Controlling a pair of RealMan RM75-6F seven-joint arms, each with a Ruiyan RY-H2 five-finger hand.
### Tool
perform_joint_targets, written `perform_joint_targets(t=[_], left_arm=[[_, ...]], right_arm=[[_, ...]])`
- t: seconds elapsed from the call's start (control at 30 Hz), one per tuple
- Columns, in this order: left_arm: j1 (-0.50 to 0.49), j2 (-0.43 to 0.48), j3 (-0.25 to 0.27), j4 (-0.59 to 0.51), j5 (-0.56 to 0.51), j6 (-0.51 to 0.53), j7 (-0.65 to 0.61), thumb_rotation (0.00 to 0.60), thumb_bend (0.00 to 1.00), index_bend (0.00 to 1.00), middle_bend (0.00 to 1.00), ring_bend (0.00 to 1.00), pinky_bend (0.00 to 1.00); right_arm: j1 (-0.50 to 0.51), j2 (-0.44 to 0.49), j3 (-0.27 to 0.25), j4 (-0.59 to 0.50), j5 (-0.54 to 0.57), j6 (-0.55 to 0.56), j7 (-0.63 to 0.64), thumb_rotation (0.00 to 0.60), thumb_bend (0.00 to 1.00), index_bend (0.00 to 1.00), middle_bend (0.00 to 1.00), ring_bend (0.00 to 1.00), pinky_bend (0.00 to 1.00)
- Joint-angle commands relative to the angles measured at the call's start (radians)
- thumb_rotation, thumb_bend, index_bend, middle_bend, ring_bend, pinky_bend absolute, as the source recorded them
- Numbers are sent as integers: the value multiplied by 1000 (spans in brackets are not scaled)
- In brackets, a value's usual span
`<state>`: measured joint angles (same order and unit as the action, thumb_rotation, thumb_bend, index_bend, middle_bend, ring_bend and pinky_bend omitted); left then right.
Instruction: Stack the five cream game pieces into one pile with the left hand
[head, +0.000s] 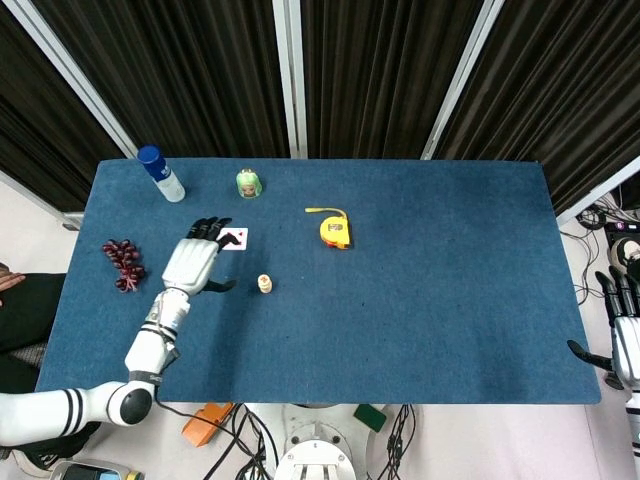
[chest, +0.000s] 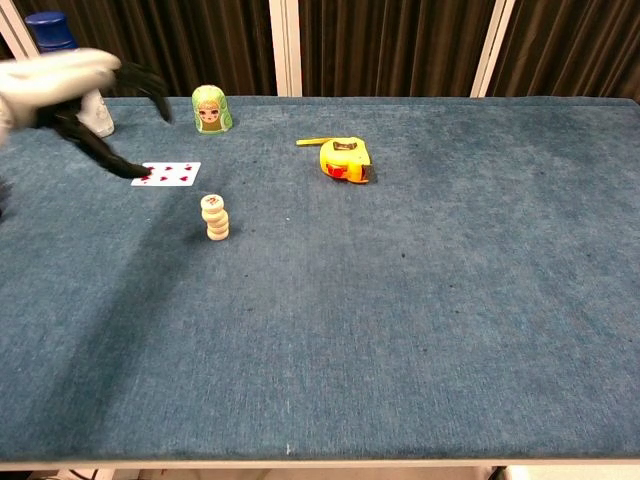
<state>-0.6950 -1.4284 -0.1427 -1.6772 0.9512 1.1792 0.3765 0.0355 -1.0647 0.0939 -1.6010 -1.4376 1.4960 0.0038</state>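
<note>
The cream game pieces stand in one pile (head: 264, 285) (chest: 215, 218) on the blue table, the top piece with a red mark and sitting slightly off-centre. My left hand (head: 193, 263) (chest: 75, 90) is off to the left of the pile, apart from it, fingers spread and holding nothing; it is motion-blurred in the chest view. My right hand (head: 626, 330) hangs beyond the table's right edge, fingers straight and apart, empty.
A playing card (head: 232, 238) (chest: 168, 174) lies just beyond the left hand's fingertips. A green doll figure (head: 248, 183), a yellow tape measure (head: 335, 230), a blue-capped bottle (head: 160, 173) and a bunch of dark grapes (head: 124, 263) stand around the table's far and left side.
</note>
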Motion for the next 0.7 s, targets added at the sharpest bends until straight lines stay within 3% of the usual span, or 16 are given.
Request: perform_joint_targets(t=[0.03,0.37,0.53,0.7], left_arm=[[98,44,37,11,101,119,-86,600,140,286,82,0,0],[351,125,142,109,306,366,-333,600,121,286,92,0,0],[461,164,194,98,371,460,-371,600,119,286,93,0,0],[522,190,222,92,387,469,-369,600,119,286,93,0,0]], right_arm=[[2,6,-1,4,2,-11,30,600,173,0,43,0,54],[4,15,-14,7,-49,-2,101,600,173,0,43,0,54],[2,9,-20,-4,-71,15,89,600,174,0,43,0,54],[7,8,-27,-16,-82,8,71,600,173,0,43,0,54]])
